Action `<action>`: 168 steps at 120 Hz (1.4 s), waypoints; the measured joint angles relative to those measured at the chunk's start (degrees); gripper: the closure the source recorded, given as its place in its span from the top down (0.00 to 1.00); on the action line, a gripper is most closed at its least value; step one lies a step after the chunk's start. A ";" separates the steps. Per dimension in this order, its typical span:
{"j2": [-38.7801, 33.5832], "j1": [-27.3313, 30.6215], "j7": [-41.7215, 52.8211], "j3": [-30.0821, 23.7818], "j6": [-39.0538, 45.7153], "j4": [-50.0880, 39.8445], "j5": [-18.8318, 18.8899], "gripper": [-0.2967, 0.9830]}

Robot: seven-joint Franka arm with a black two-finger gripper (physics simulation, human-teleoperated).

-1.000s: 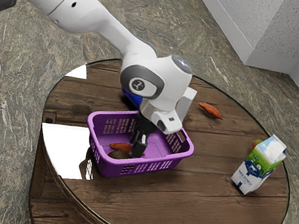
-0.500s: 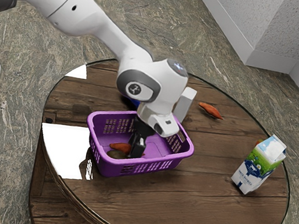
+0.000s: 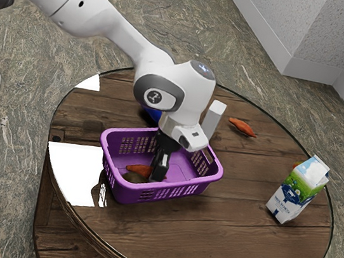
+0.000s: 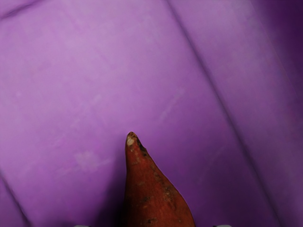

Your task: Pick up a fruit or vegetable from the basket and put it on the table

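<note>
The end effector [image 3: 158,176] of a white robot arm [image 3: 104,18] reaches down into a purple plastic basket [image 3: 126,193] on a round wooden desk [image 3: 233,240], right at an orange-red sweet potato [image 3: 136,169] lying inside. The end effector stands open, its fingers apart on either side of the vegetable. Seen from the wrist, the sweet potato's tapered tip points out across the purple basket floor [image 4: 85,80], its thicker part just under the hand. A dark, rounded item [image 3: 133,178] sits beside it in the basket. A second sweet potato [image 3: 242,127] lies on the bare wood beyond the basket, near an upright white block [image 3: 213,119]. A blue object [image 3: 151,114], partly hidden by the arm, rests just behind the basket. Toward the exterior view's right, a green, white and blue milk carton [image 3: 298,190] stands near the desk's edge, mostly covering a small orange item [image 3: 294,166].
</note>
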 joint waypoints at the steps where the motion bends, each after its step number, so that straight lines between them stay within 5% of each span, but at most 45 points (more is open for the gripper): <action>1: 0.00 0.00 0.00 0.00 0.00 -0.01 -0.01 0.48; 61: -1.21 0.96 -0.17 0.06 0.42 -1.06 -0.86 0.36; 80: -6.45 0.35 -0.69 0.05 0.50 -0.15 -0.26 0.35; 94: -8.07 0.17 -0.92 0.20 0.50 8.73 3.98 0.35; 109: 4.29 2.69 0.36 5.55 0.26 24.32 7.06 0.34; 132: 16.12 10.06 4.74 5.94 -0.63 37.42 6.60 0.35; 168: 28.61 14.08 11.31 -1.84 -1.31 54.35 6.17 0.35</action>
